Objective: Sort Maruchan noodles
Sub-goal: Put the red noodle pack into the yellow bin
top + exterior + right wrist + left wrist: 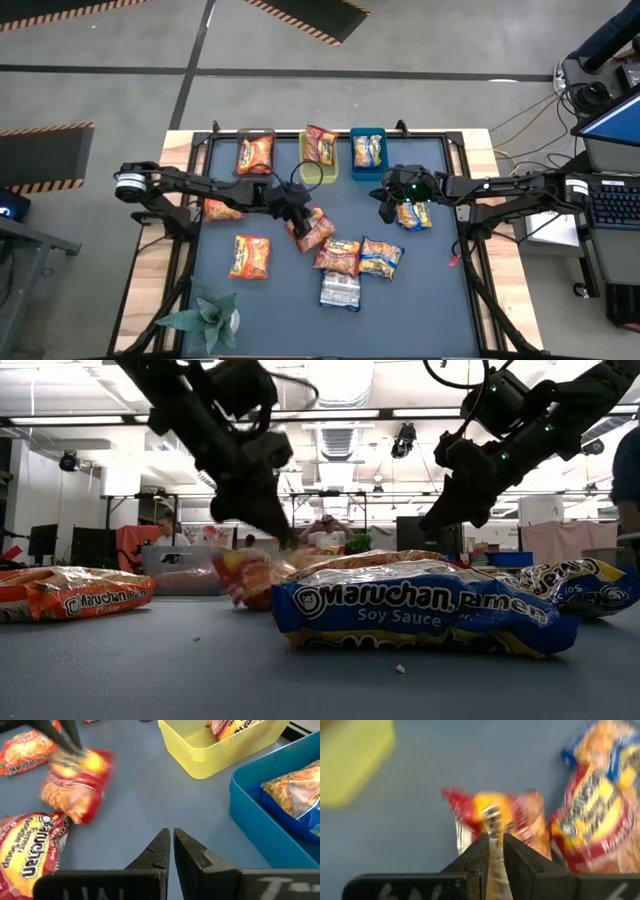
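The blue-grey surface [270,310] carries loose packets at the high view's centre. The left pincer [495,851] is clamped on a red packet [520,817]; the low and right wrist views show it lifted. Farther up, the right pincer [171,845] hangs closed, empty, near the blue bin [250,810].

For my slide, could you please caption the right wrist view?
Right gripper shut and empty beside yellow bin and blue bin; left gripper lifts a red packet.

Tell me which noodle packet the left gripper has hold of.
The red packet mid-table, pinched by its edge in the left gripper; the other packets lie loose or in bins.
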Robot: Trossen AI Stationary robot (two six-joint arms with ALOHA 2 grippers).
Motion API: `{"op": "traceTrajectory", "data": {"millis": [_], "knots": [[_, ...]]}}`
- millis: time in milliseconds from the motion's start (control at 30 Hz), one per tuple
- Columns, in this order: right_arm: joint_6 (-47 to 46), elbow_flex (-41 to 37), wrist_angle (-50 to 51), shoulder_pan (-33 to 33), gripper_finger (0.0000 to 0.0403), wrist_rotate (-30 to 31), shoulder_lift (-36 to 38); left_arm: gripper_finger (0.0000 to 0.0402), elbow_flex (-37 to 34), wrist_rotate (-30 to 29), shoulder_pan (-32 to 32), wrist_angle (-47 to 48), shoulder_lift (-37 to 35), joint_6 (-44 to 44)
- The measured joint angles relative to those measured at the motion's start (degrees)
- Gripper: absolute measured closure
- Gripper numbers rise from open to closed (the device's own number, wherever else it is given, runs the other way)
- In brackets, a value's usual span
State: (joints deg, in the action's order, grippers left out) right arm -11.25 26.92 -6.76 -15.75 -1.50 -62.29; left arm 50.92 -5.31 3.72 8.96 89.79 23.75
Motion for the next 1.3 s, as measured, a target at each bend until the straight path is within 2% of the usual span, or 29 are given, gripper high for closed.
{"op": "traceTrajectory", "data": {"millis": [100, 167, 367, 467, 600, 867, 1000, 1300], "knots": [[1.69, 0.00, 0.01, 0.00, 0.0390, 0.02, 0.46, 0.0364, -0.01, -5.81, -0.03, -1.80, -3.04, -2.76], [2.21, 0.00, -0.03, 0.00, 0.0390, 0.05, 0.83, 0.0364, 0.01, -7.65, 0.05, -4.21, -5.04, -5.12], [3.87, 0.00, -0.05, -0.02, 0.0390, 2.08, 1.10, 0.0364, 0.02, -8.23, 1.29, -17.35, -9.62, -12.74], [3.69, 0.00, -0.05, -0.02, 0.0390, 3.02, 1.10, 0.0364, 0.04, -6.64, 1.78, -19.53, -11.13, -14.76], [-0.97, 0.00, -0.01, -0.02, 0.0390, 1.96, 1.03, 0.0364, 0.06, -5.00, 1.91, -13.18, -12.45, -13.77], [-12.66, 0.65, -7.87, 0.04, 0.0390, -3.89, -2.85, 0.0364, -0.67, 9.33, -0.01, 9.70, -11.33, -13.86], [-12.51, 3.40, -12.16, 1.06, 0.0390, -7.65, -9.02, 0.0364, -2.02, 9.41, -1.83, 9.71, -7.77, -13.78], [-13.21, 11.39, -11.09, 1.51, 0.0390, -7.59, -21.71, 0.0364, -2.10, 8.84, -2.15, 9.12, 0.37, -12.13]]}}
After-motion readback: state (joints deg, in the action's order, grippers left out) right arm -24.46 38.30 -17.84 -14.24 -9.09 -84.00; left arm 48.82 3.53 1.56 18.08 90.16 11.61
